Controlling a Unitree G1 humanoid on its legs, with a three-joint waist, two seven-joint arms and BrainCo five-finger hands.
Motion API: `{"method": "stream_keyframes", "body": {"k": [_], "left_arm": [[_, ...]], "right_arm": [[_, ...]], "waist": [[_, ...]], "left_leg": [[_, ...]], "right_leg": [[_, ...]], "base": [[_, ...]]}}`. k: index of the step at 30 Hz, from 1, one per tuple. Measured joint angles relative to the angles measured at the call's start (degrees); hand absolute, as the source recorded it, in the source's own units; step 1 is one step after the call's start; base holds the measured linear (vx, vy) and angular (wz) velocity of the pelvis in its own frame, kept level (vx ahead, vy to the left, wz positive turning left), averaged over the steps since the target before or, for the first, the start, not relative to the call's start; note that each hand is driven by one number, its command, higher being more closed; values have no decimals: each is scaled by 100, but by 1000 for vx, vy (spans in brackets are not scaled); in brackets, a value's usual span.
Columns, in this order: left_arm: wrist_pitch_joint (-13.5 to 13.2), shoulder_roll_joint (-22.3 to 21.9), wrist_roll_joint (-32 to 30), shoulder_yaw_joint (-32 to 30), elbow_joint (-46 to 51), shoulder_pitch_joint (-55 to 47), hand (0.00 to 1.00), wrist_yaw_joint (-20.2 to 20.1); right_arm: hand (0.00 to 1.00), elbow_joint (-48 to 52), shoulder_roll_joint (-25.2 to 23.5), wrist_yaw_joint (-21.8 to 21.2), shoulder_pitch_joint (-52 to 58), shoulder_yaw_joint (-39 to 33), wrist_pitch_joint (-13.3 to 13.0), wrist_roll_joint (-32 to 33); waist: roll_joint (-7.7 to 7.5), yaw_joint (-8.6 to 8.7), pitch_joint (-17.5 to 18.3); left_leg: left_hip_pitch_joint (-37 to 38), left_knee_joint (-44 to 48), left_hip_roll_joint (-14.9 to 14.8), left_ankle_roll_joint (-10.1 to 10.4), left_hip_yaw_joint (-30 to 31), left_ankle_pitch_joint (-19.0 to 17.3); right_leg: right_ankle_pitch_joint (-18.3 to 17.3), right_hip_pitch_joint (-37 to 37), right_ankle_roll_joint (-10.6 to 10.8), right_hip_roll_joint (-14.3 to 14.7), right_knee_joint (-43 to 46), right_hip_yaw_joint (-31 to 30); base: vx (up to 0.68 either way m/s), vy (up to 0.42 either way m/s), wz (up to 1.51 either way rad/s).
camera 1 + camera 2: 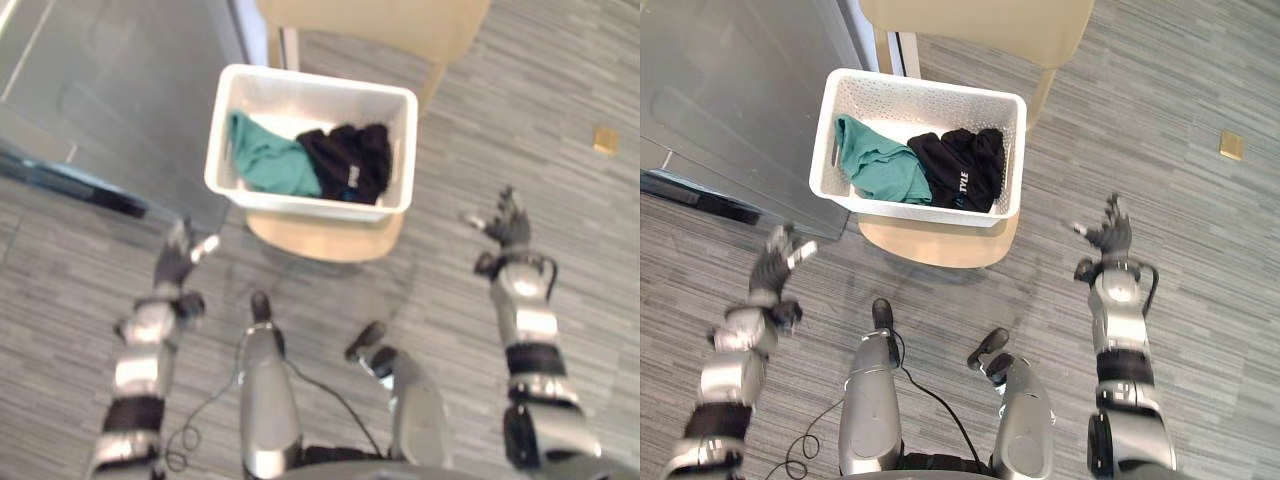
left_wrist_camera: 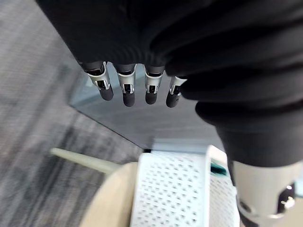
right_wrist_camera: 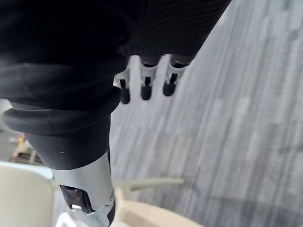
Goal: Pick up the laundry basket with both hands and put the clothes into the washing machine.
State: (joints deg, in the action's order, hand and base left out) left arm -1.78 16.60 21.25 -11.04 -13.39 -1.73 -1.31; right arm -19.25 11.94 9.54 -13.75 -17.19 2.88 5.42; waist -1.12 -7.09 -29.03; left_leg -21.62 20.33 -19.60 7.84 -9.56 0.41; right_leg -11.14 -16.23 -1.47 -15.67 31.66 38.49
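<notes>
1. Your left hand [image 1: 773, 265] and right hand [image 1: 1110, 238] are both open, fingers straight, holding nothing.
2. The laundry basket [image 1: 925, 100] stands on a tan chair [image 1: 935, 245], ahead of you and between your hands. Its long axis runs side to side, and the left hand seems slightly nearer.
3. The basket is rigid, white, perforated plastic with a rectangular shape. Inside lie a soft teal garment [image 1: 875, 160] and a crumpled black garment [image 1: 960, 170].

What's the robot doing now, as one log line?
left hand: open, free | right hand: open, free | basket: on seat, untouched, clothes inside
</notes>
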Motion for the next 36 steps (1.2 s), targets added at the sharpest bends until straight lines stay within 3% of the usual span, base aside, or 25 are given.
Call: {"method": "stream_keyframes", "body": {"k": [1, 2, 4, 6, 8, 10, 11, 13, 15, 18, 20, 21, 22, 23, 24, 25, 26, 27, 28, 29, 30, 32, 33, 34, 36], "left_arm": [[1, -268, 80, -6, 50, -412, 0, -18], [20, -549, 167, -8, 42, -764, 0, -110], [29, -906, 318, 13, 27, -1297, 0, -267], [23, -1164, 477, 84, -203, -1448, 0, -427], [24, -1213, 535, 328, -346, -1451, 0, -452], [37, -1230, 538, 838, -552, -1268, 0, -480], [62, -1253, 517, 911, -652, -1228, 0, -479], [131, -1386, 397, 963, -778, -1257, 0, -472], [120, -1423, 255, 885, -777, -1308, 0, -444], [109, -1425, 235, 598, -475, -1567, 0, -339], [74, -1502, 319, 232, -254, -1693, 0, -244], [51, -1570, 359, 143, -227, -1696, 0, -191], [1, -1700, 468, -18, -214, -1746, 0, -91], [-9, -1773, 538, -95, -218, -1769, 0, -68], [-21, -1969, 660, -130, -287, -1782, 0, 34], [-1, -2031, 745, -23, -456, -1784, 0, 71], [1, -2062, 811, -19, -498, -1881, 0, 82], [-15, -2097, 844, -47, -500, -1935, 0, 119], [-60, -2077, 861, -115, -533, -1968, 0, 166], [-68, -2067, 912, -155, -592, -1958, 0, 178], [-66, -2064, 913, -145, -606, -1964, 0, 174], [-62, -2070, 912, -97, -700, -1974, 0, 177], [-60, -2073, 909, -32, -731, -1983, 0, 175], [-61, -2070, 904, 24, -795, -1978, 0, 166], [-63, -2057, 818, 66, -885, -1948, 0, 146]], "right_arm": [[0, 163, -315, -37, 682, -164, -5, -82], [0, 169, -563, -103, 1275, -339, -12, -120], [0, 186, -876, -162, 2104, -396, -33, -151], [0, 135, -1160, -240, 2755, -531, -45, -148], [0, -120, -1410, -310, 2991, -522, -25, -100], [0, -436, -1540, -496, 2954, -375, 18, -73], [0, -436, -1564, -528, 2942, -293, 24, -68], [0, -494, -1542, -662, 2864, -11, 21, 1], [0, -580, -1547, -767, 2670, 366, 12, 82], [0, -689, -1557, -895, 2430, 948, -5, 130], [0, -690, -1560, -929, 2241, 1165, -39, 194], [0, -694, -1552, -920, 2158, 1238, -41, 204], [0, -765, -1448, -887, 1957, 1409, -86, 255], [0, -879, -1355, -861, 1823, 1540, -153, 294], [0, -1142, -1157, -850, 1529, 1799, -203, 322], [0, -1314, -974, -850, 1329, 1913, -202, 339], [0, -1424, -862, -849, 1302, 2005, -189, 345], [0, -1435, -811, -849, 1324, 2012, -182, 345], [0, -1424, -820, -853, 1357, 2013, -178, 345], [0, -1356, -814, -855, 1414, 1980, -179, 334], [0, -1341, -817, -854, 1421, 1948, -176, 329], [0, -1132, -805, -861, 1583, 1812, -173, 347], [0, -961, -800, -860, 1701, 1723, -181, 350], [0, -801, -794, -867, 1814, 1654, -198, 351], [0, -645, -830, -866, 1857, 1499, -261, 349]], "waist": [[18, 24, 60], [59, 57, 264], [220, 205, 716], [329, 441, 1033], [279, 621, 1336], [341, 592, 1377], [334, 601, 1381], [337, 560, 1507], [309, 463, 1523], [111, 247, 1708], [-96, 43, 1837], [-107, -31, 1844], [-167, -166, 1903], [-154, -185, 1913], [-27, -208, 1885], [253, -167, 1830], [444, -169, 1818], [488, -169, 1809], [495, -146, 1812], [405, -97, 1759], [452, -32, 1768], [335, 32, 1741], [340, 60, 1755], [283, 152, 1756], [348, 367, 1812]], "left_leg": [[169, 87, 35, -14, 47, -51], [102, 1146, -53, -211, 101, -562], [360, 2103, -46, -94, 124, -1123], [726, 2107, 147, 122, 81, -1380], [911, 1652, 422, 82, -68, -1615], [1016, 1365, 618, -119, -362, -1858], [1014, 1355, 744, -191, -410, -1818], [1080, 1018, 855, -622, -676, -1670], [1261, 751, 870, -927, -1076, -1476], [1225, 722, 903, -1013, -1323, -1281], [871, 745, 1008, -1079, -1341, -998], [746, 761, 1010, -1100, -1349, -919], [526, 619, 1058, -1082, -1350, -671], [422, 465, 1098, -1071, -1353, -503], [269, 90, 1159, -1065, -1290, -143], [233, -225, 1158, -1009, -1122, 160], [330, -796, 1197, -702, -977, 563], [407, -1092, 1204, -484, -966, 709], [430, -1390, 1210, -115, -1111, 551], [334, -1155, 1142, -101, -1361, 483], [286, -836, 1070, -243, -1481, 407], [242, 488, 843, -810, -1514, -27], [328, 961, 771, -885, -1365, -144], [479, 1394, 626, -798, -1159, -410], [936, 1551, 212, -696, -1024, -591]], "right_leg": [[-71, 252, -37, -98, 36, 152], [-104, 413, -82, -158, 94, 217], [-105, 664, -80, -213, 127, 262], [-116, 912, -9, -451, 304, 222], [-14, 876, 329, -673, 203, 159], [307, 744, 324, -845, 33, 105], [441, 726, 347, -885, -33, 44], [893, 693, 454, -768, -507, -194], [414, 570, 351, -705, 940, -596], [-148, 932, 749, -255, 2325, -1141], [-568, 1534, 1055, 234, 1752, -1666], [-892, 1652, 1013, 417, 1277, -1807], [-1291, 1756, 625, 660, 466, -1962], [-1400, 1772, 494, 728, 104, -1961], [-1507, 1795, 304, 910, -566, -1929], [-1311, 1811, 53, 1112, -836, -1806], [-1112, 1835, -3, 1254, -1029, -1642], [-1026, 1844, -36, 1284, -1066, -1542], [-899, 1861, -156, 1290, -1183, -1289], [-786, 1901, -328, 1259, -1340, -949], [-741, 1899, -378, 1236, -1385, -788], [-645, 1928, -441, 1046, -1407, -363], [-591, 1940, -398, 938, -1410, -204], [-494, 1969, -363, 832, -1434, 10], [-387, 1948, -303, 604, -1374, 435]], "base": [[93, -106, 38], [88, -65, 27], [68, 73, 6], [8, 218, 11], [-91, 238, 23], [-175, 269, 6], [-256, 263, -27], [-280, 185, -41], [-293, 152, -56], [-212, 11, -44], [-258, -97, -8], [-376, -112, -11], [-287, -75, -12], [-468, -130, 0], [-348, -97, 26], [-415, -87, 49], [-293, -37, 56], [-377, -40, 69], [-350, -60, 99], [-291, -55, 114], [-233, -56, 120], [-232, -8, 103], [-183, 61, 105], [-129, 124, 102], [-104, 210, 111]]}}
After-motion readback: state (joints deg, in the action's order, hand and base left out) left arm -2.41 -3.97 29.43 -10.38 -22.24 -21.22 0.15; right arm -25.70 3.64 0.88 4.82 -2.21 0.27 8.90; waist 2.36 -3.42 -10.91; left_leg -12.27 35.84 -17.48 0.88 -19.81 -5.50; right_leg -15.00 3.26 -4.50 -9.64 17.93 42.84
